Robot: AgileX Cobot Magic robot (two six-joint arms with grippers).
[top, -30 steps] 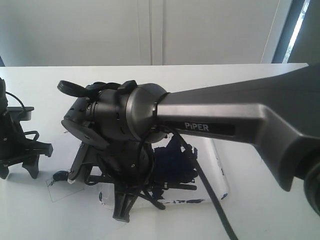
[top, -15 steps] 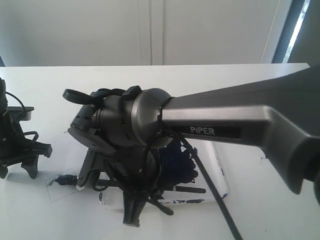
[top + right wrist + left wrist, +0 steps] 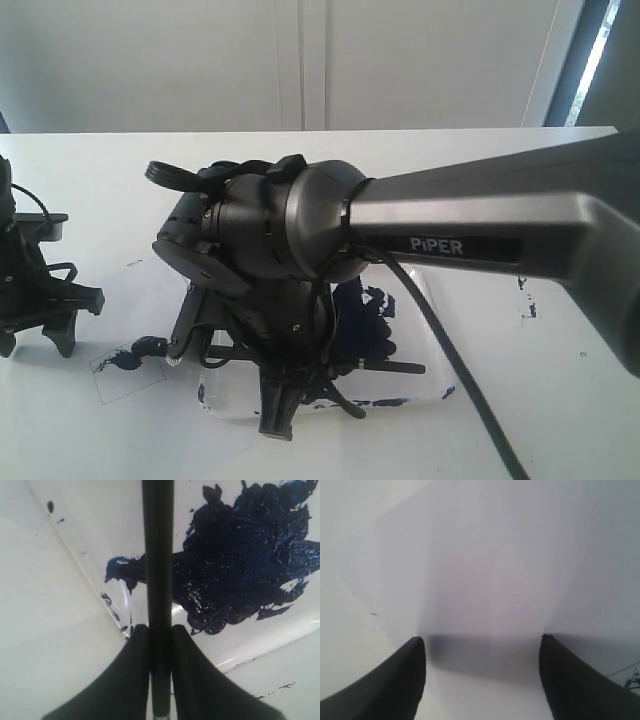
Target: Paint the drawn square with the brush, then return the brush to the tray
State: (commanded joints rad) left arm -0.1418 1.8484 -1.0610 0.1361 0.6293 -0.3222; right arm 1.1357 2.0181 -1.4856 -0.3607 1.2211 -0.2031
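Up front, the drawn square [image 3: 128, 374] has only a dab of dark paint at one corner, and most of it is blank. The brush [image 3: 148, 347] tip sits at that corner. So the painting looks just begun, and putting the brush back in the tray [image 3: 415, 388] is not yet done. Only the right wrist view shows the right gripper [image 3: 159, 630] nearly closed, pinching the brush stick. Farther off, the left gripper [image 3: 482, 677] is spread wide and holds nothing.
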